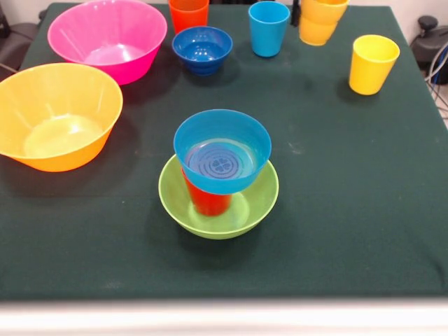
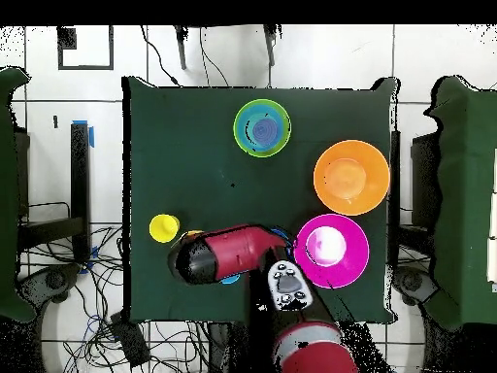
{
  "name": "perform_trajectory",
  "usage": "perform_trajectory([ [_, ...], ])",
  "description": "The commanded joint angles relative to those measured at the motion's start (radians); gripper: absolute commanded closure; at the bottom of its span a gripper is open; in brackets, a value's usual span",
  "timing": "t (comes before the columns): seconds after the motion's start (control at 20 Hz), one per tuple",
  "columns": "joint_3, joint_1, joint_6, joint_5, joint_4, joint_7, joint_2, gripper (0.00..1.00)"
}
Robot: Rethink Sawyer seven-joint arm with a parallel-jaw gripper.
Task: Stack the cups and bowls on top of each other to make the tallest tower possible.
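The tower stands at the table's middle in the front view: a green bowl holds an upright red cup, and a small light blue bowl sits upright on the cup. It also shows in the overhead view. Along the far edge stand an orange cup, a dark blue bowl, a light blue cup, two stacked yellow-orange cups cut by the top edge, and a yellow cup. The gripper is under the arm's black end, above the far cups; it is closed on a yellow-orange cup.
A large pink bowl and a large yellow-orange bowl stand at the left of the front view. The red arm lies across the cups' row in the overhead view. The yellow cup is just beyond the arm's end.
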Motion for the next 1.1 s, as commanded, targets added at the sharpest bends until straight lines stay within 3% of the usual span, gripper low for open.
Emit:
perform_trajectory([
  [0.05, 0.262, -0.134, 0.163, 0.059, 0.044, -0.192, -0.094, 1.00],
  [0.75, 0.422, -0.299, 0.162, 0.009, 0.016, -0.208, -0.074, 1.00],
  [1.1, 0.477, -0.378, 0.217, -0.027, -0.036, -0.256, -0.063, 1.00],
])
